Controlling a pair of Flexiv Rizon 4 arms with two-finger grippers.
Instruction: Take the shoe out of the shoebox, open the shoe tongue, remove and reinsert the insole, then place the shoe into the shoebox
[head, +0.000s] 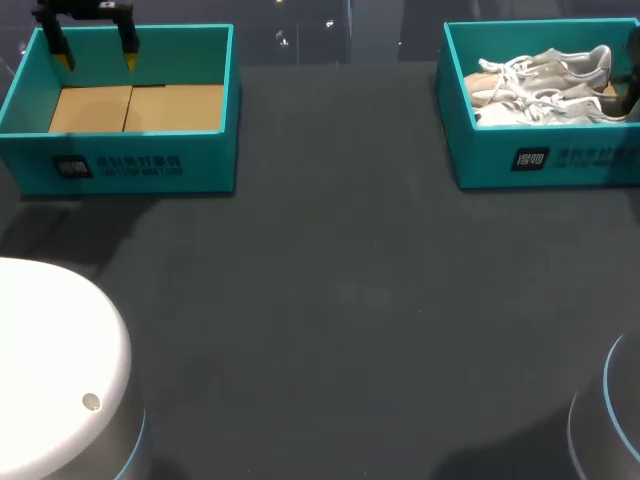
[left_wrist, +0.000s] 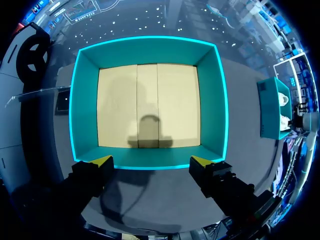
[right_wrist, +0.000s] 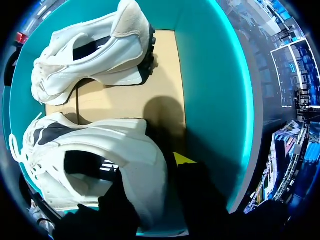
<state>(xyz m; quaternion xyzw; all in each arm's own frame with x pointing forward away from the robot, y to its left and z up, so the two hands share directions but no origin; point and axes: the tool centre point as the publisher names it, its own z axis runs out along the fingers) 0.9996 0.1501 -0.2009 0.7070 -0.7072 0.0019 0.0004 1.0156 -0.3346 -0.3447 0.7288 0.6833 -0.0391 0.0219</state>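
Two white shoes lie on their sides in the teal shoebox (head: 540, 160) at the back right. In the right wrist view my right gripper (right_wrist: 150, 172) clasps the heel of the nearer shoe (right_wrist: 95, 142): one dark finger sits inside the opening, and the yellow-tipped finger (right_wrist: 182, 159) is outside against the heel. The other shoe (right_wrist: 90, 50) lies farther ahead, by the box wall (right_wrist: 215, 75). In the head view only a dark bit of that right gripper (head: 630, 95) shows at the box's right end. My left gripper (head: 97, 55) (left_wrist: 151, 162) hangs open over the near wall of a second, empty teal box (head: 120, 170) (left_wrist: 210, 100).
The empty box at the back left has a bare cardboard floor (left_wrist: 150, 105). Dark tabletop (head: 340, 300) stretches between and in front of the two boxes. The shoe-filled box (left_wrist: 272, 107) shows small off to the side in the left wrist view.
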